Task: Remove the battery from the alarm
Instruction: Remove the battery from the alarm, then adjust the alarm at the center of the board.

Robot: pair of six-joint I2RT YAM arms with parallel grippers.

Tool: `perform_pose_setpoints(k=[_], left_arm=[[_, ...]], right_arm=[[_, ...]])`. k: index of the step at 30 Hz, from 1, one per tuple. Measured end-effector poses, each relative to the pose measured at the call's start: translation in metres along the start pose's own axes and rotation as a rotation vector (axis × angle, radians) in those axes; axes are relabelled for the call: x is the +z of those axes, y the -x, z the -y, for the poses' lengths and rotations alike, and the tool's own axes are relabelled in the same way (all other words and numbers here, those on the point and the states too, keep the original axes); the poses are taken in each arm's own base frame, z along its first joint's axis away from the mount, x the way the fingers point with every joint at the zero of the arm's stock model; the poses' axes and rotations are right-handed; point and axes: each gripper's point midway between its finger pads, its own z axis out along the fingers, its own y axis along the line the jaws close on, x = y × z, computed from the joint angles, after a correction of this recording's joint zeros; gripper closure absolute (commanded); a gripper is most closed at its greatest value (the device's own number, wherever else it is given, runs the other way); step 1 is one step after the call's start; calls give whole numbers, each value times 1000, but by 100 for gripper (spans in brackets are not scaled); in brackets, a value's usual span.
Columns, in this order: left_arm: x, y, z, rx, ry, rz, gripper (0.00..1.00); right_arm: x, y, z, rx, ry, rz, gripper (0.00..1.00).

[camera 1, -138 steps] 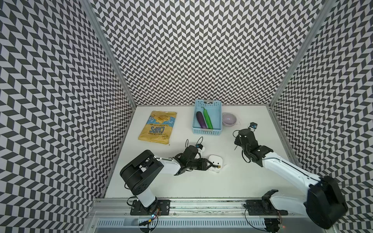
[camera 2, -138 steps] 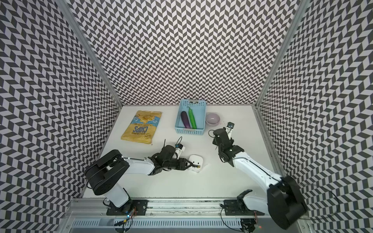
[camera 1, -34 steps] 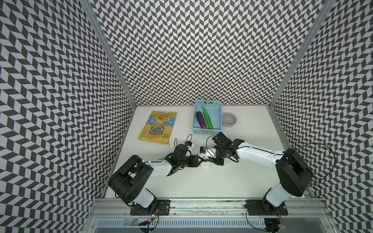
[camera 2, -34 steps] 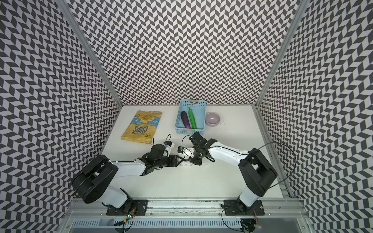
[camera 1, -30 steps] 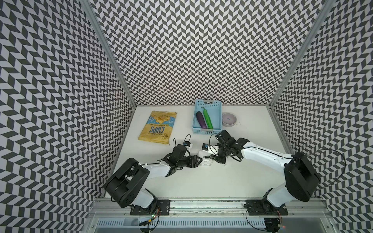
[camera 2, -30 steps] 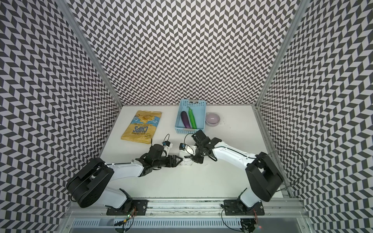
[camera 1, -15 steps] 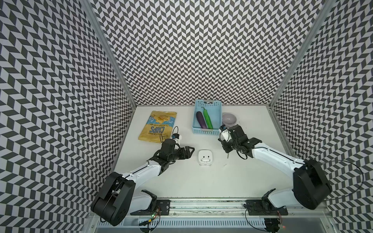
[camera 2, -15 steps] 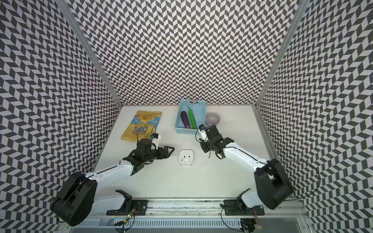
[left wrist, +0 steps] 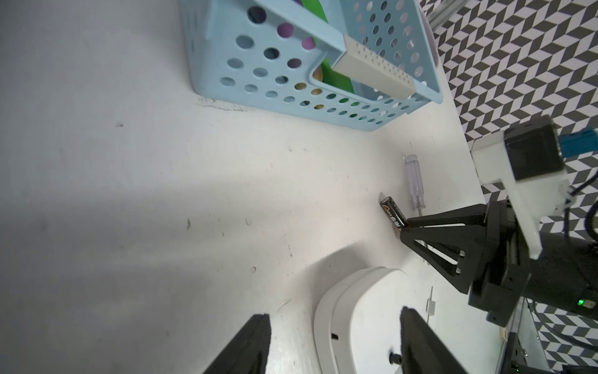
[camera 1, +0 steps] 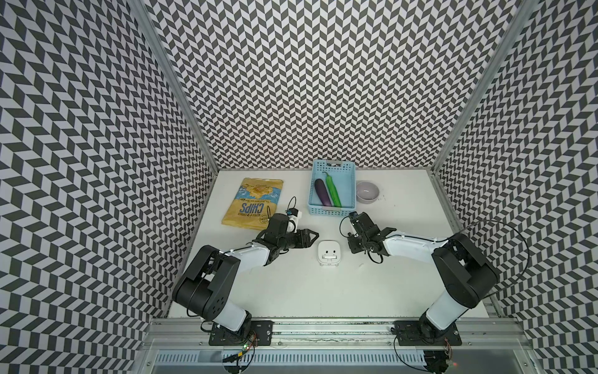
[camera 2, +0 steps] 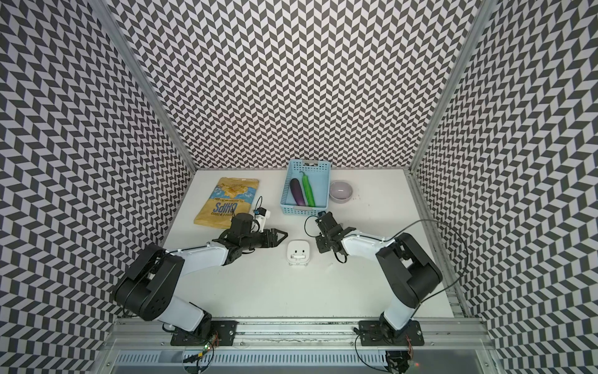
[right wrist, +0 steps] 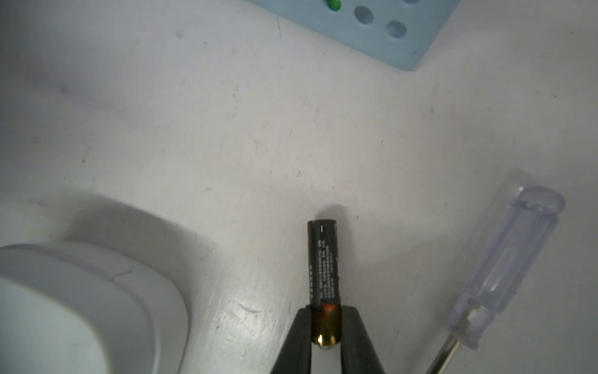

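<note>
**A:** Item: battery point(right wrist: 323, 268). Location?

**B:** Out of the alarm point(camera 1: 329, 257), over the white table point(camera 1: 323, 298), on the right arm's side of the clock. The right gripper point(right wrist: 325, 312) pinches its gold end. The black end points straight away from the fingers and seems to rest on the surface. Long axis in line with the gripper, body tilted.

**A:** Alarm, condition?

**B:** Lying flat between the two arms, apparently back upward, apart from the battery. Whether its compartment is bare: cannot tell.

**A:** Left gripper point(left wrist: 333, 312)?

**B:** Jaws wide, holding nothing, just beside the alarm. Farther from the battery than the right one.

**A:** Neighbours of the battery?

**B:** Screwdriver point(right wrist: 511, 259), clear handle, near and roughly alongside, not touching. Blue basket point(camera 1: 333, 210) behind. Lilac bowl point(camera 1: 367, 191) and chips bag point(camera 1: 254, 204) well apart.

**A:** Surface and room?

**B:** Table flat, smooth, lightly scuffed. Open space between alarm and screwdriver.

**A:** Judgement on the next move?

**B:** Extraction looks done, so likely a let-go by the right arm. A round body may roll toward the screwdriver or the alarm once freed
</note>
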Motion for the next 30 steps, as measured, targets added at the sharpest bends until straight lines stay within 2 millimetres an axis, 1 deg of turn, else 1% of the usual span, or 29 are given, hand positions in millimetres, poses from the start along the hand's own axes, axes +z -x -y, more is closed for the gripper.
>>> perform_pose_setpoints(k=[4,6,10,12,13,14,15,17,20,23,26,30], left_arm=[[14,2,7,11,-34,-20,40],[19,5,13,20,-55,-29,40],[30,7,26,44,-97,-43,41],[34,5,32,54,-113,-54,42],[36,3,34,57,-119,-60,42],[38,2,34,58,-122,-65,42],[40,0,35,58,-124,-72,42],[42,-5,35,57,-128,-87,43],[45,-10,35,55,-130,-102,43],[46,-13,36,55,-136,-111,44],[46,-15,37,53,-141,-116,44],[46,-17,36,50,-143,-121,44]], right_arm=[[-2,-2,0,0,-1,-8,54],[-7,0,0,1,4,-3,48],[-36,15,-7,-2,38,63,38],[-54,21,-20,-10,79,106,33],[-62,20,-27,-13,103,120,30],[-68,17,-35,-19,128,130,28],[-75,10,-44,-26,161,130,25],[-82,-7,-59,-34,214,114,22],[-84,-37,-77,-44,272,61,20],[-79,-60,-88,-51,297,7,20],[-70,-71,-90,-40,287,-34,22],[-61,-69,-89,-11,262,-28,28]])
